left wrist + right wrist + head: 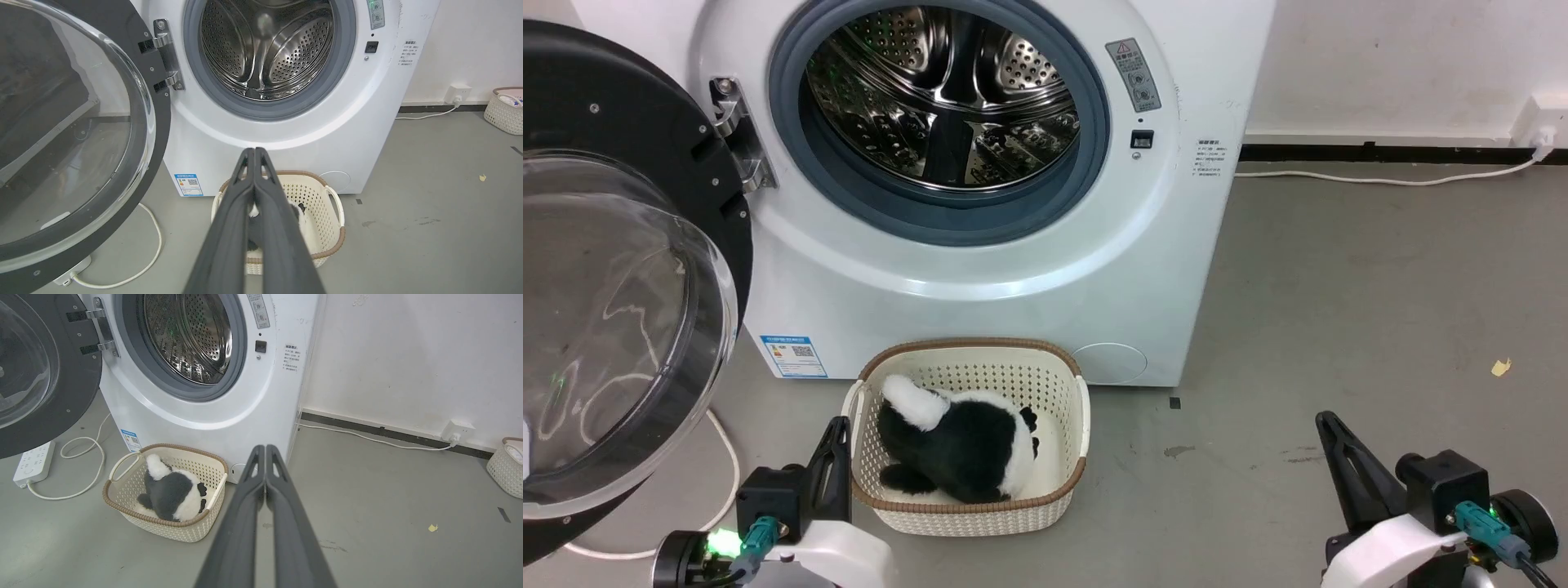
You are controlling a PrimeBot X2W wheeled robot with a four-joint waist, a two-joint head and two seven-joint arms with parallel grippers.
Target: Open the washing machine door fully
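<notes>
Already swung well clear of the drum opening, the washing machine door (613,310) stands out to the left of the washing machine (980,286), hanging from a metal hinge (737,135) with its inner face turned toward the robot. It looks like a stiff, fairly heavy disc that will move only in an arc about that hinge. Its glossy black ring (159,118) is probably slippery, and the bulging glass bowl (61,134) is smooth and breakable, a poor place to press. The surest contact would be a push on the ring's inner face at the side far from the hinge, where leverage is greatest; that edge runs out of frame.

Behind it, the steel drum (947,90) and grey gasket (1098,122) lie exposed. A cream basket (1080,425) holding a black-and-white plush toy (964,449) sits on the grey floor (1339,286) just before the machine. Both the left gripper (254,153) and right gripper (265,449) hang low and apart from the door, fingers pressed together on nothing.
</notes>
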